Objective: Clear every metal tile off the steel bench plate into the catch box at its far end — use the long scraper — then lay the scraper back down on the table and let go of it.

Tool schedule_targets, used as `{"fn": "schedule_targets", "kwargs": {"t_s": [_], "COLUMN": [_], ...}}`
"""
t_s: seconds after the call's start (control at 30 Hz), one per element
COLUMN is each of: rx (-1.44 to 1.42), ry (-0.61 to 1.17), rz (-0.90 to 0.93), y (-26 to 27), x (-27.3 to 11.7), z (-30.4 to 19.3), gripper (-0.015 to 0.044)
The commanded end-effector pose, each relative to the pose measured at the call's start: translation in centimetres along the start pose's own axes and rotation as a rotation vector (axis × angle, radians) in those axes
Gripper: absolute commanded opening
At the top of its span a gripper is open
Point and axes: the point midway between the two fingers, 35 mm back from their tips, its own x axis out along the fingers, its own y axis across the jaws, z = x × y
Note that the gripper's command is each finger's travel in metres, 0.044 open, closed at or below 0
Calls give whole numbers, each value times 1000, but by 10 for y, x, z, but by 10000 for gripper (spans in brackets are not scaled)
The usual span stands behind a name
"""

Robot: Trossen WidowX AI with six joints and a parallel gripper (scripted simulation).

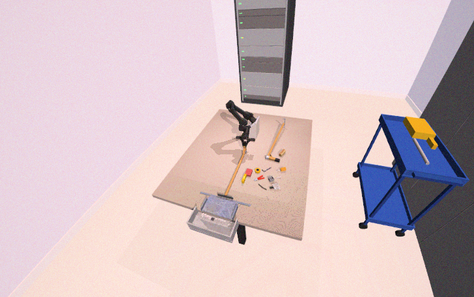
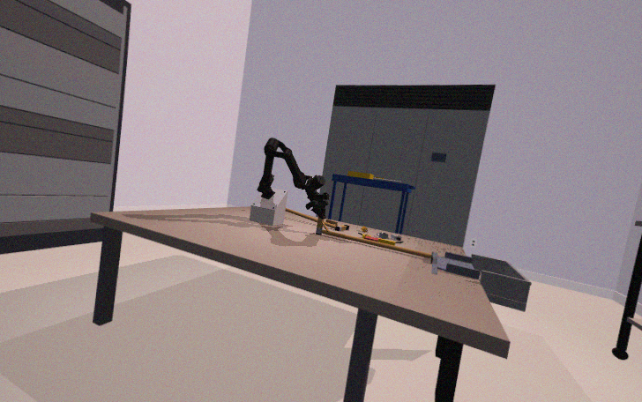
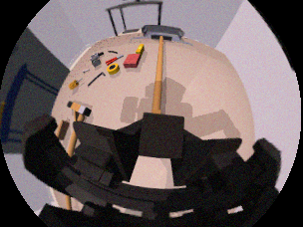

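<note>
End effector: the end effector [image 1: 245, 144] [image 2: 320, 216] [image 3: 157, 121] pinches the near end of the long scraper [image 1: 235, 173] [image 2: 376, 242] [image 3: 159, 75], so that the handle extends the arm's reach toward the far edge of the worktop [image 1: 195, 157] [image 2: 265, 250] [image 3: 204, 90].
Scraper head: the dark crosspiece [image 1: 224, 195] stands at the near side of the steel bench plate [image 1: 219, 206] [image 2: 455, 265], crosswise to the handle, presumably so that one push sweeps a broad strip (whether it touches the plate's raised bar cannot be told).
Bench plate: it lies by the worktop's far edge, with raised sides that probably keep tiles from straying.
Catch box: the catch box [image 1: 212, 228] [image 2: 505, 284] sits just beyond that edge, its open top placed to receive what is pushed off.
Tiles: small pieces [image 1: 212, 218] show at the plate-and-box boundary; whether they lie on the plate or in the box cannot be told.
Other tools: a hammer [image 1: 273, 159] [image 3: 80, 109] and a tape measure [image 1: 257, 170] [image 3: 114, 69] lie to one side, toward the worktop's long edge nearer the blue cart [image 1: 388, 195] [image 2: 374, 182], away from the handle's line.
Next move: likely a guided advance of the head over the plate, the handle kept aligned; a grip so far back may let the head swing.
</note>
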Motion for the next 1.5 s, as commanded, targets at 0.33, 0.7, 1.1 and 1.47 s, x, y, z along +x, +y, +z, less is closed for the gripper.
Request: {"fn": "schedule_targets", "kwargs": {"t_s": [0.33, 0.7, 1.1, 1.47], "rx": [16, 16, 17, 18], "ry": [-16, -17, -17, -18], "rz": [-7, -8, -8, -8], "y": [-3, -3, -1, 1], "x": [13, 20, 30, 36], "z": [22, 33, 47, 56], "gripper": [0, 0, 0, 0]}}
